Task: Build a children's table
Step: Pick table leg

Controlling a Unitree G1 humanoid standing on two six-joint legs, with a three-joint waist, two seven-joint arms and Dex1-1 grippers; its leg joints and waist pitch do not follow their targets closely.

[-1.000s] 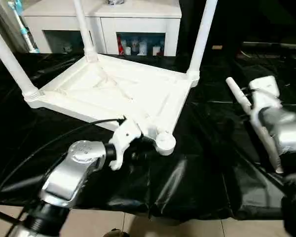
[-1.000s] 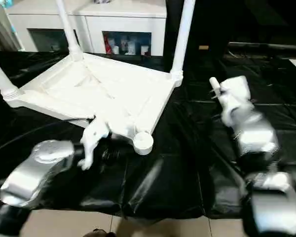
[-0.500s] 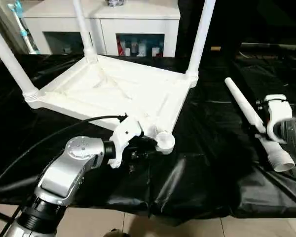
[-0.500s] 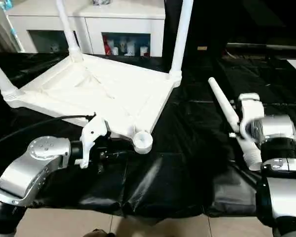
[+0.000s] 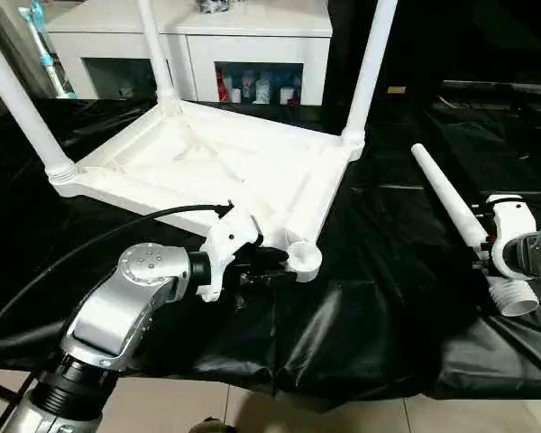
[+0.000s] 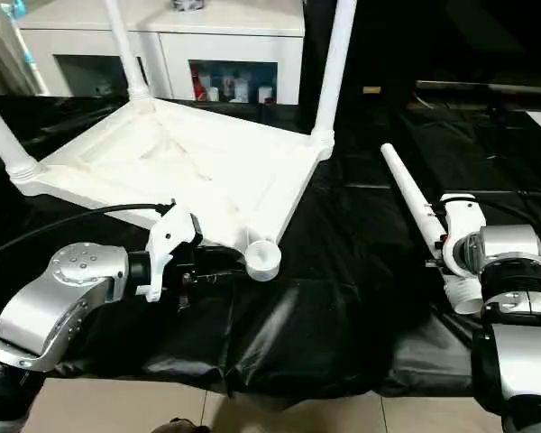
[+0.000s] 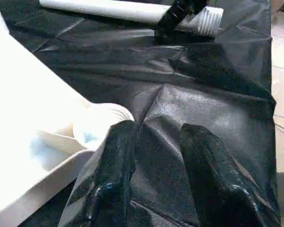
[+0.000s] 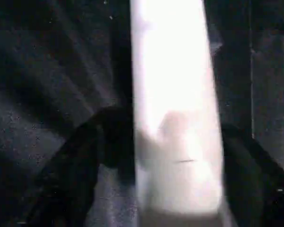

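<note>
The children's table top [image 5: 207, 167] lies upside down on the black cover. Three white legs stand up from its corners: one at the left [image 5: 18, 99], one at the back [image 5: 153, 50] and one at the right [image 5: 370, 68]. The near corner socket [image 5: 304, 257] is empty. My left gripper [image 5: 269, 271] is right beside that socket, open, with only black cover between its fingers [image 7: 109, 189]. A loose leg [image 5: 446, 198] lies on the cover at the right, its threaded end [image 5: 516, 298] toward me. My right gripper [image 5: 483, 251] straddles this leg near the thick end, open, a finger [image 8: 80, 156] on each side.
A white glass-door cabinet [image 5: 189, 36] stands behind the work table. The black cover's front edge [image 5: 343, 388] hangs over the floor close to me. A black cable [image 5: 99, 244] arcs from my left forearm across the cover.
My right arm has swung down along the loose leg to its thick end, and its fingers have drawn in around it. The left gripper has stayed by the empty socket.
</note>
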